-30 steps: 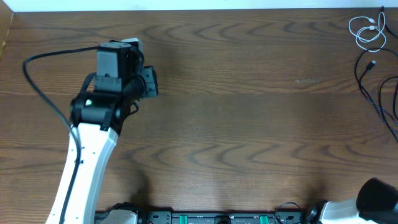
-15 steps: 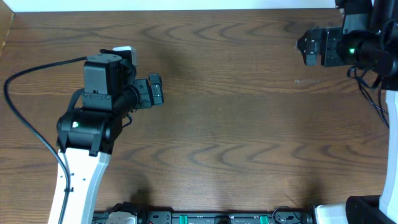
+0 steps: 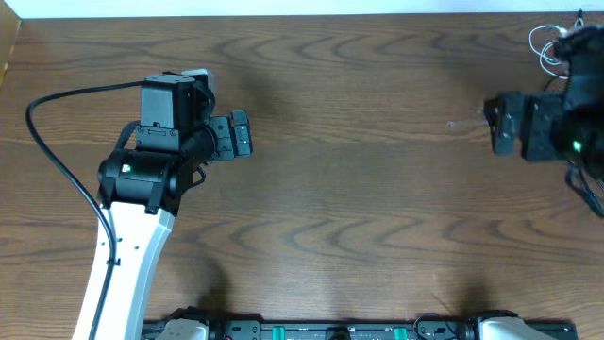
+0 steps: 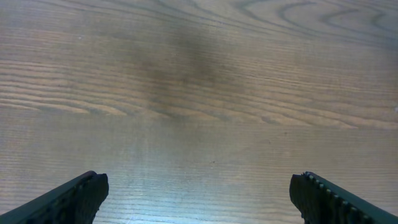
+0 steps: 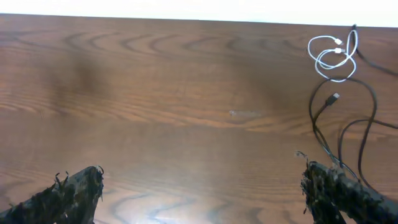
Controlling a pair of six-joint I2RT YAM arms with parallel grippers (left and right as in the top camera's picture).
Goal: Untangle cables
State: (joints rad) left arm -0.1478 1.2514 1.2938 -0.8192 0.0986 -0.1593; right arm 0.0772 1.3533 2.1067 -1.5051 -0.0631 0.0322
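The white cable (image 5: 329, 56) lies coiled in small loops at the table's far right corner, and part of it shows in the overhead view (image 3: 544, 42). The black cable (image 5: 367, 118) trails below it, its small plug (image 5: 334, 98) on the wood. My right gripper (image 3: 496, 126) (image 5: 205, 194) stands open over bare table, left of both cables and apart from them. My left gripper (image 3: 242, 135) (image 4: 199, 200) is open too, far to the left, with only wood grain between its fingers. In the overhead view my right arm hides most of the black cable.
The dark wooden table (image 3: 359, 189) runs between the two arms. A thick black wire (image 3: 57, 161) loops from my left arm toward the left edge. The table's back edge meets a white wall (image 5: 186, 7).
My left gripper has opened wide. My right arm has swung into view at the right, then moved toward the front, and now stands between the cables and the table's middle.
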